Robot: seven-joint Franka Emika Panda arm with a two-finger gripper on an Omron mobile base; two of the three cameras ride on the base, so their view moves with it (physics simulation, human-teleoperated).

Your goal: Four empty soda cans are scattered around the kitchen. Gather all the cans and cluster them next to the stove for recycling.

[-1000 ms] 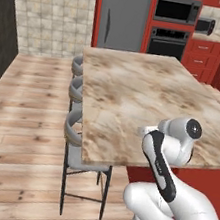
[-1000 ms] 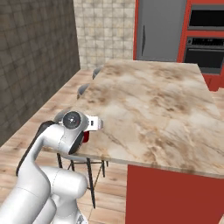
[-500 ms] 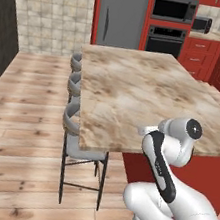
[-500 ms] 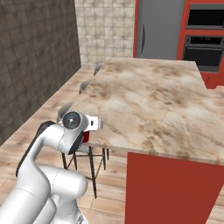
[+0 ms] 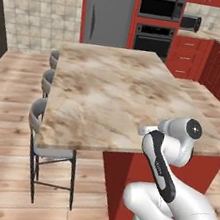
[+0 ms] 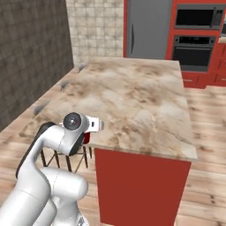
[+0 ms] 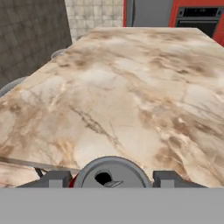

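The pincer (image 7: 111, 180) grips a red soda can (image 7: 111, 173): in the hand view the can's silvery top with its pull tab sits at six o'clock, wedged between the two dark fingertips (image 7: 56, 179), with a sliver of red showing at the left side of the rim. In the right base view a small patch of red (image 6: 88, 137) peeks out under the wrist at about eight o'clock of the picture, close in front of the near edge of the island. The can is carried off the surface, not standing on it.

Ahead of the hand lies the beige marbled table (image 7: 131, 87), the island top, bare as far as these views reach. Grey stools (image 5: 46, 142) line its left side at nine o'clock in the left base view. Toward twelve o'clock stand the grey refrigerator (image 5: 105, 12) and the black-fronted wall oven (image 5: 154, 36) set in red cabinets.

My reading is that this is the carry leg for one can: picked up, in transit, not yet delivered. No cooktop can be made out in these pictures, so the next move calls for driving the base on until the stove comes into sight, keeping the can upright and firmly clamped, then lowering it onto the counter just beside the burners before letting go.
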